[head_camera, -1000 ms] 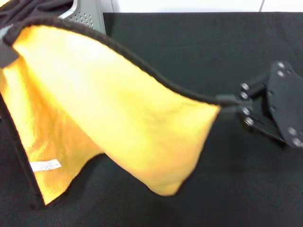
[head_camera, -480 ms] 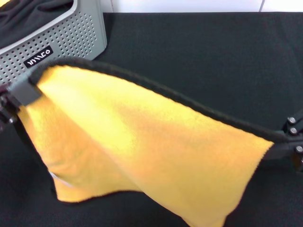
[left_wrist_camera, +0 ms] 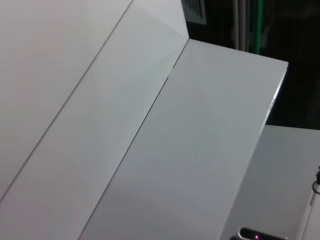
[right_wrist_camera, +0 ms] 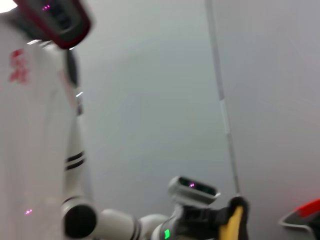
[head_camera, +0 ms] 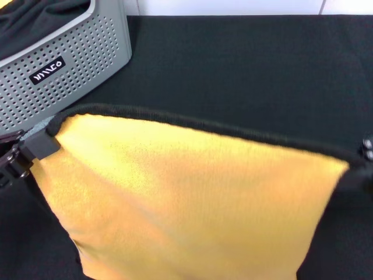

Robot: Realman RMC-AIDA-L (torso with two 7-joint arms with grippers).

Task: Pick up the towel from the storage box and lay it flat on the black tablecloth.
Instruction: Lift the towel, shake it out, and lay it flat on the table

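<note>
The towel (head_camera: 192,198), soft and light, hangs stretched over the black tablecloth (head_camera: 245,64), each top corner clamped by the left gripper (head_camera: 26,153) and right gripper (head_camera: 362,166), good places for holding it.

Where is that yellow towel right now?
In the head view, the towel hangs stretched between the left gripper and right gripper, over the black tablecloth, near the storage box.

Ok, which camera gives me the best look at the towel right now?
The head view: the towel hangs spread between the left gripper and the right gripper over the black tablecloth. The right wrist view catches only a yellow corner; the left wrist view shows none.
</note>
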